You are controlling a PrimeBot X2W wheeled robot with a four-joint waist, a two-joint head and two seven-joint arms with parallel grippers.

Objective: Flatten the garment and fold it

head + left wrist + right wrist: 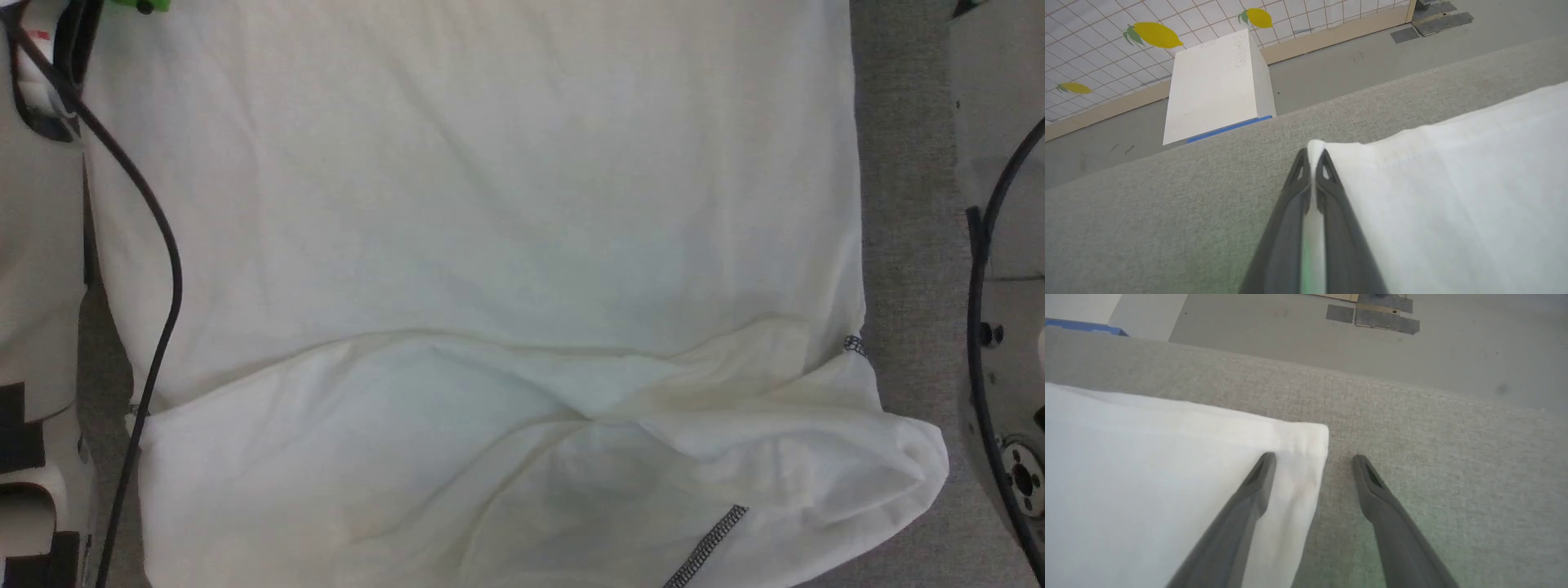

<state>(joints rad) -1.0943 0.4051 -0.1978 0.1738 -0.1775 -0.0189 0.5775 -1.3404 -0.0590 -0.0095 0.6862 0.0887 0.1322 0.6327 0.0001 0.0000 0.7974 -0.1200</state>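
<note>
Pinches a corner of the garment [1453, 204], spread white over the grey tabletop [1167, 212], tight in the closed left pincer [1313, 153], and holds the right pincer [1313, 457] wide open and empty astride another corner, one finger above cloth, the other above bare tabletop.

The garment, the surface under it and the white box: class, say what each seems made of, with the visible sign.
Garment: soft matte white cloth, probably cotton knit; it creases and carries stitched seams.
Surface: grey woven fabric covering; coarse weave shows.
Box: rigid, smooth, matte white, perhaps painted board or plastic; flat faces, crisp edges.
</note>
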